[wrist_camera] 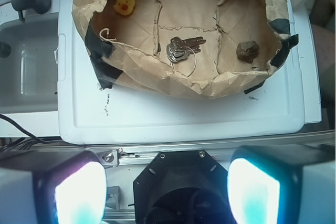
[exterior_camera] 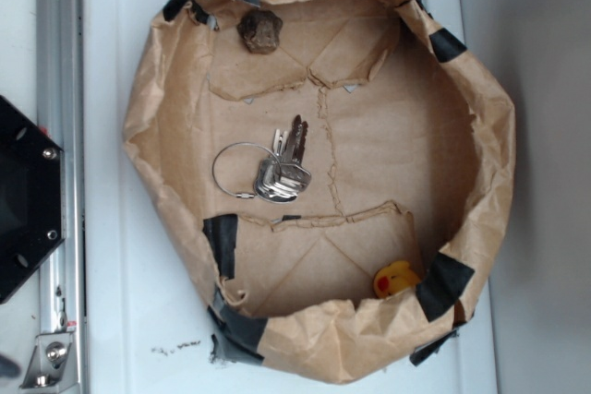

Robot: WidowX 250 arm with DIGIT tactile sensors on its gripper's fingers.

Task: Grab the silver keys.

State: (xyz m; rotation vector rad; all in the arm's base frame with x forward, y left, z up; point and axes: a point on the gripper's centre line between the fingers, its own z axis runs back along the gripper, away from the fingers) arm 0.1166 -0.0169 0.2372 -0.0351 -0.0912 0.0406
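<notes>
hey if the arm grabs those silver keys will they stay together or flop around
The silver keys would probably dangle and swing, since they hang loosely on a thin wire ring. Shiny metal looks slippery. Lying flat on the paper liner, they may slide when nudged.

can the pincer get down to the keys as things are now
Probably yes: the pincer is open, high and back from the paper bin. The keys lie bare mid-floor, apart from the rock and duck.
</notes>
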